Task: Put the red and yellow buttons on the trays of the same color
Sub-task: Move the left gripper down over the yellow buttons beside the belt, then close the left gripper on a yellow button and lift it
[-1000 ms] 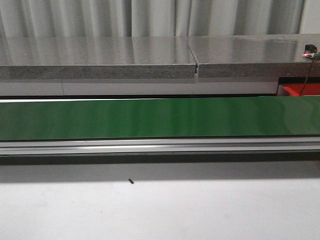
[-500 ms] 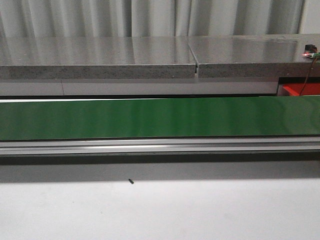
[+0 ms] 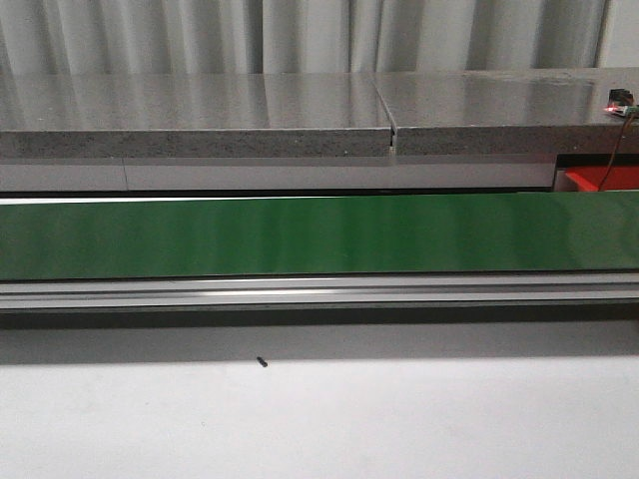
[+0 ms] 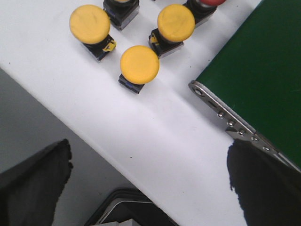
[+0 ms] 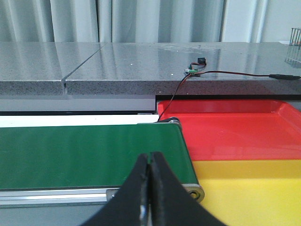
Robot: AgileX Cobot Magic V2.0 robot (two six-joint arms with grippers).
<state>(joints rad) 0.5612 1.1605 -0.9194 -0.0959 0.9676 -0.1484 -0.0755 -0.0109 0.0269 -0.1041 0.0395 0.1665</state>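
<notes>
In the left wrist view, three yellow buttons point(image 4: 139, 64) point(image 4: 90, 23) point(image 4: 176, 22) stand on the white table, with part of a red button point(image 4: 209, 2) at the picture's edge. My left gripper point(image 4: 148, 149) hangs open over the table edge, a short way from the nearest yellow button, its fingers point(image 4: 35, 179) wide apart and holding nothing. In the right wrist view, my right gripper point(image 5: 149, 158) is shut and holds nothing, and it points along the belt end. Beyond it lie the red tray point(image 5: 235, 127) and the yellow tray point(image 5: 254, 188). Neither gripper shows in the front view.
A green conveyor belt point(image 3: 319, 235) with a metal rail point(image 3: 319, 291) crosses the front view, and a grey stone counter point(image 3: 200, 110) runs behind it. A corner of the red tray point(image 3: 599, 180) shows at the far right. A dark bin point(image 4: 122, 212) sits below the table edge.
</notes>
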